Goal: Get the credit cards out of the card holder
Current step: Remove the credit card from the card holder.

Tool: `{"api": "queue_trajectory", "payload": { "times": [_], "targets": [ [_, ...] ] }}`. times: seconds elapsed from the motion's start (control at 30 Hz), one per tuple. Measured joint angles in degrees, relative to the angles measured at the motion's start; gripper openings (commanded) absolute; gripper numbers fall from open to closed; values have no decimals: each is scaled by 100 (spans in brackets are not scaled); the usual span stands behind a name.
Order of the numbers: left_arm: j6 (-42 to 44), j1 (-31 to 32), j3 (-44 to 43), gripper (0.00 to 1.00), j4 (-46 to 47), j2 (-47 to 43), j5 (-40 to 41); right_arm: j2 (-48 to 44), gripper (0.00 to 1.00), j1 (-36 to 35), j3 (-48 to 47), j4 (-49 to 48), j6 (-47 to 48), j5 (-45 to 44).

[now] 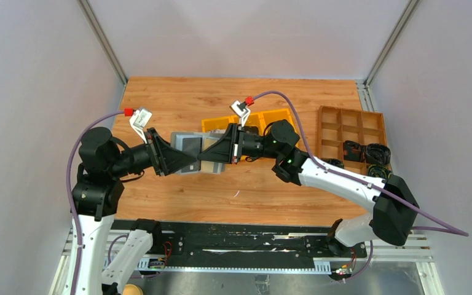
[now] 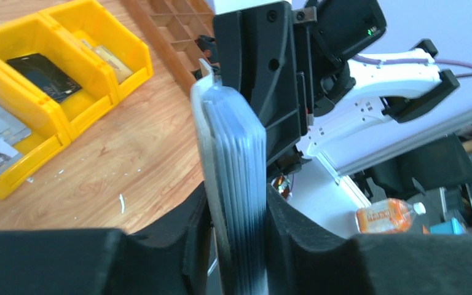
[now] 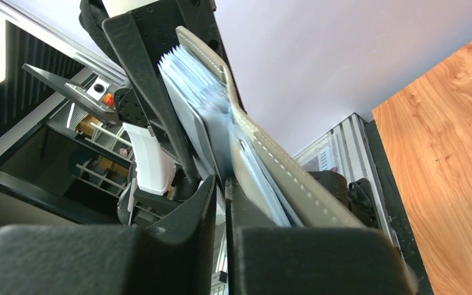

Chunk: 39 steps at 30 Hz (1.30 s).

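Stitched card holder (image 3: 283, 171) — thin fanned cards (image 3: 187, 83).

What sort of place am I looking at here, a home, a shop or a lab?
Most likely a robotics lab test cell: two robot arms bolted at a wooden table boxed in by pale panels, with yellow bins and a divided wooden tray on it.

3-part yellow bin tray (image 1: 276, 114) blocks far side; wooden divider box (image 1: 321, 132) blocks right; near table (image 1: 221, 193) strip open.
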<state>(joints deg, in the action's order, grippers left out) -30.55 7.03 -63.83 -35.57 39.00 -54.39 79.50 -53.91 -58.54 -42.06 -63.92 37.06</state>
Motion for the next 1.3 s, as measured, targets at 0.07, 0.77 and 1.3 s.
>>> {"api": "queue_trajectory", "payload": {
  "times": [0.07,0.77,1.3],
  "targets": [
    [-44,-7,7,47,87,24,-173,0,1,0,2,-33,-44,9],
    [-1528,68,289,24,1285,129,-1259,-656,0,4,632,-597,-203,-33],
    [-1655,66,339,0,1475,68,-1130,-748,36,28,673,-695,-245,-28]
  ]
}}
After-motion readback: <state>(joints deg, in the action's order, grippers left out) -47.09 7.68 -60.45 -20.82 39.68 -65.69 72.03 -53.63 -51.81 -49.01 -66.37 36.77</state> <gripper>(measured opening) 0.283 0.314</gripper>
